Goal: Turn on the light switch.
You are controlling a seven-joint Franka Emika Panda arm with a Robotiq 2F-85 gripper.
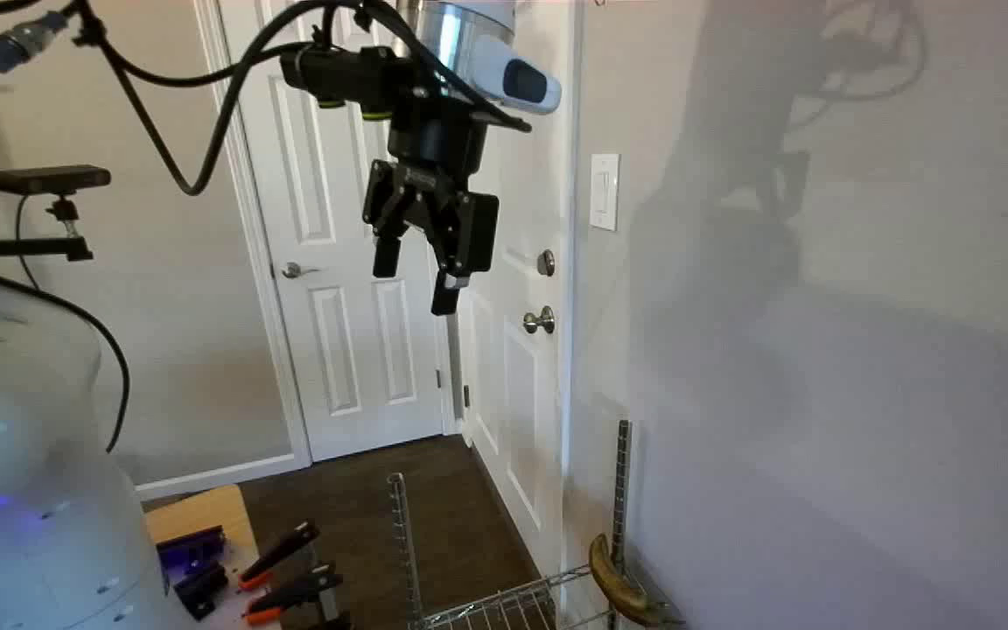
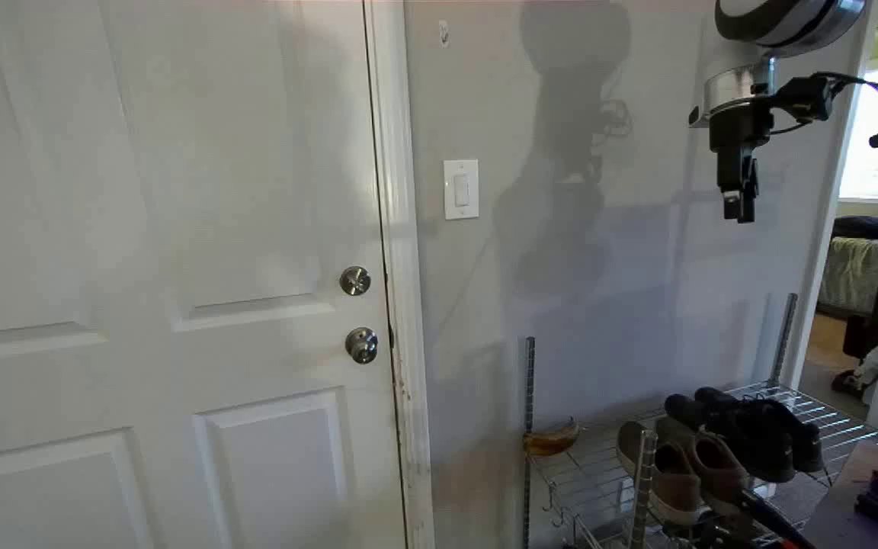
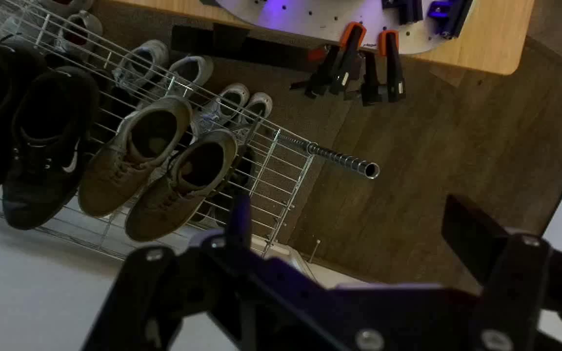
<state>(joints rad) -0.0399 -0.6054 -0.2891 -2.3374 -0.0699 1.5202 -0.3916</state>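
Nearest hung the gripper (image 3: 347,212), its jaws apart; the light switch (image 2: 461,190) was on the wall (image 2: 469,305), beside the door frame (image 2: 399,191). To press it squarely, closing the jaws first seemed wise.

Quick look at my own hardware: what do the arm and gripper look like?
The arm is white and rounded, with a silvery metal band near its end. The gripper is black, with two angular, jointed fingers. Black cables loop near it.

A black sneaker (image 3: 47,151) is bearing a white Nike swoosh (image 3: 70,161); marking (image 3: 345,78) on an orange-tipped clamp (image 3: 347,60) is appearing too small to read.
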